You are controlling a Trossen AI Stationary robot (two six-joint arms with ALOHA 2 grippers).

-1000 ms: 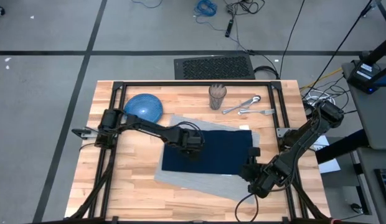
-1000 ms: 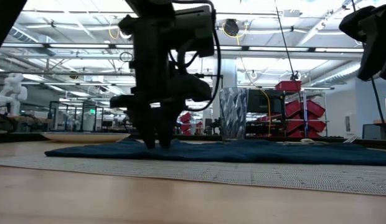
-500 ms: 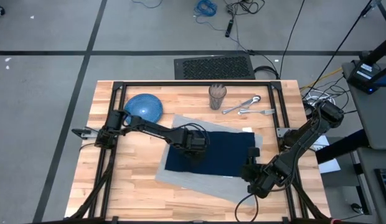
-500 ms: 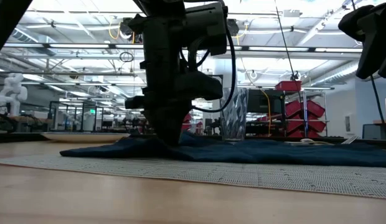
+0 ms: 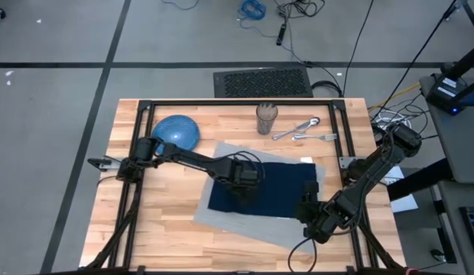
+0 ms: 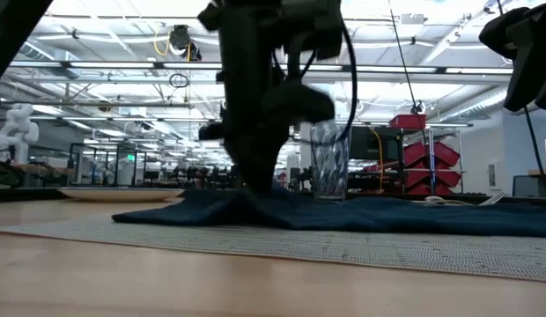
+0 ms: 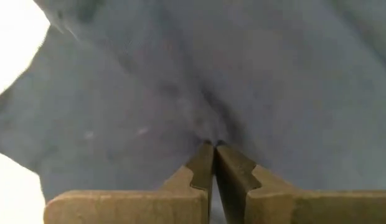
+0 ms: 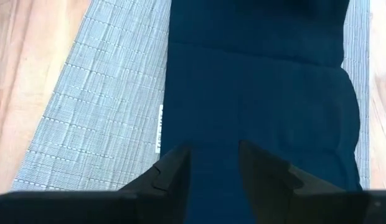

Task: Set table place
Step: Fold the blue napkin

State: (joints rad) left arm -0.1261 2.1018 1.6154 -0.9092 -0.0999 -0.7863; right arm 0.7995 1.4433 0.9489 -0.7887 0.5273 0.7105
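Observation:
A navy napkin (image 5: 279, 191) lies spread on the grey placemat (image 5: 237, 221), the place, in the middle of the table (image 5: 157, 229). My left gripper (image 5: 241, 179) stands over the napkin's left part, pointing down and shut on the cloth. My right gripper (image 8: 211, 165) hovers open above the napkin's right end near the table's right near corner, touching nothing. A blue plate (image 5: 176, 131) rests at the far left. A glass (image 5: 267, 118) and cutlery (image 5: 302, 130) sit at the far edge. My left gripper pinches a raised fold of the napkin (image 7: 208, 134) between its two fingers, a little in from the cloth's left edge. The fingers come from above, pointing down. The cloth rises in a small peak (image 6: 255, 198) at the fingertips, and the rest lies flat on the placemat.
Black frame rails (image 5: 237, 101) run along the table's edges. Bare wood lies left of the placemat and along the near edge. In the low view the glass (image 6: 330, 163) stands behind the napkin.
My left gripper has shut on the napkin, then risen a little and gone toward the table's right edge. The napkin's left edge has been dragged right along the placemat and drawn up into a peak at the fingers. Its right part has stayed flat.

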